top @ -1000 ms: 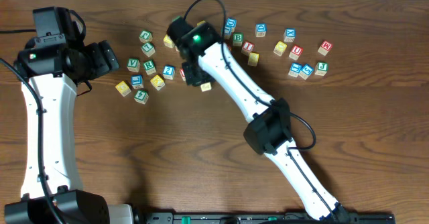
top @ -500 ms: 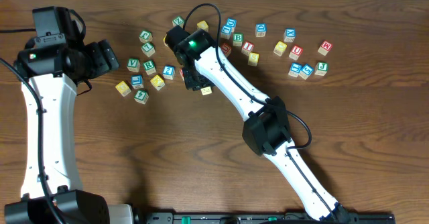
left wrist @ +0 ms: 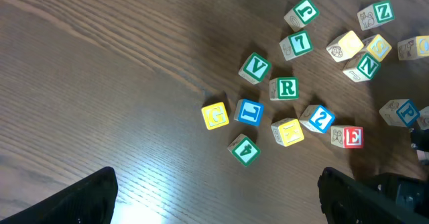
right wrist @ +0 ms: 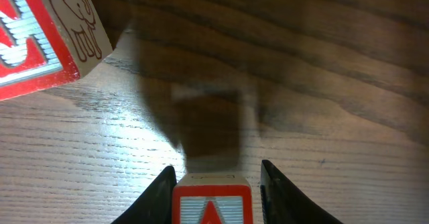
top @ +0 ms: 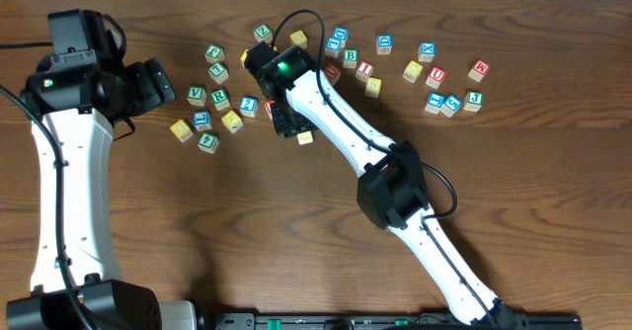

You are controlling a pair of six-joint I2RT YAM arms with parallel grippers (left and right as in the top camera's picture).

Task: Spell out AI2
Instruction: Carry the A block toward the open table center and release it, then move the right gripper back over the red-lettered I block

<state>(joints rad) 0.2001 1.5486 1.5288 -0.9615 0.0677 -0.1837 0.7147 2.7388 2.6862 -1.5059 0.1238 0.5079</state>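
Note:
My right gripper is opening around a wooden block with a red letter A and has set it down on the table, where its shadow falls. In the overhead view the block sticks out just below the fingers. A blue 2 block lies to the left of it and also shows in the left wrist view. A red I block lies in the scattered group to the upper right. My left gripper is open and empty, left of the blocks.
Several letter blocks lie across the far half of the table, among them a green V, a green R, a yellow G and a red E with an elephant on its side. Bare wood lies in front.
My right gripper has moved a little toward the front of the table with the A block in it. The left arm has not moved.

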